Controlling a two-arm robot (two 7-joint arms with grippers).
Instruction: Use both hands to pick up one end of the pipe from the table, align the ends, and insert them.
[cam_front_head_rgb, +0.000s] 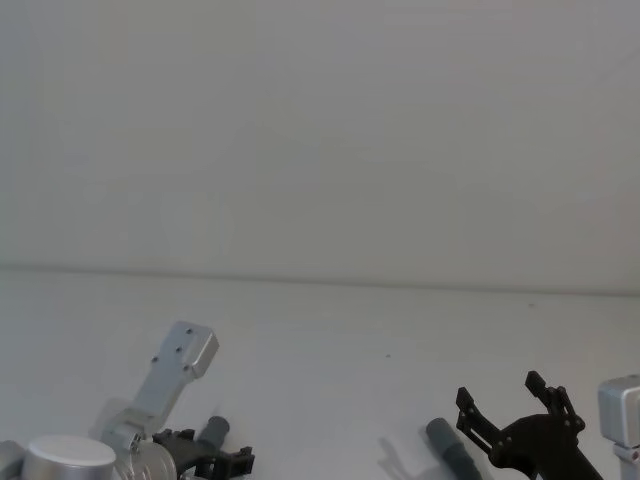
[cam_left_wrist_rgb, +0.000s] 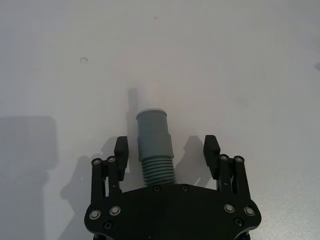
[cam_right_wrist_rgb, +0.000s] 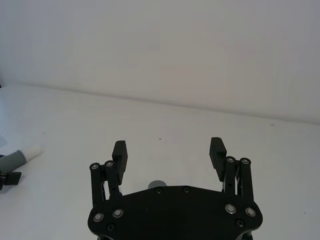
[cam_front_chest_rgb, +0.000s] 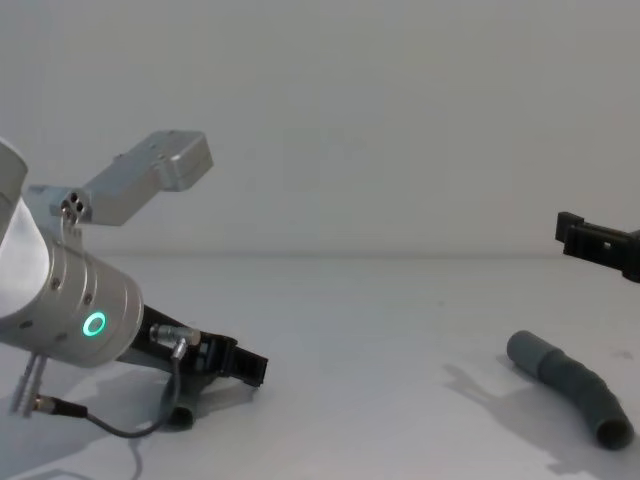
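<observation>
Left gripper (cam_left_wrist_rgb: 166, 146), jaws apart, is straddling the short hose (cam_left_wrist_rgb: 152, 132) lying lengthwise on the table (cam_front_head_rgb: 350, 340), white tip (cam_left_wrist_rgb: 150, 98) pointing away from it; right gripper (cam_right_wrist_rgb: 169, 150), likewise apart, is hovering above the long hose (cam_front_chest_rgb: 570, 385), mostly hiding it

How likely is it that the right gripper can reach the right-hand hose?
Likely yes: the right gripper hangs open above the hose, which lies on bare table with nothing between.
</observation>
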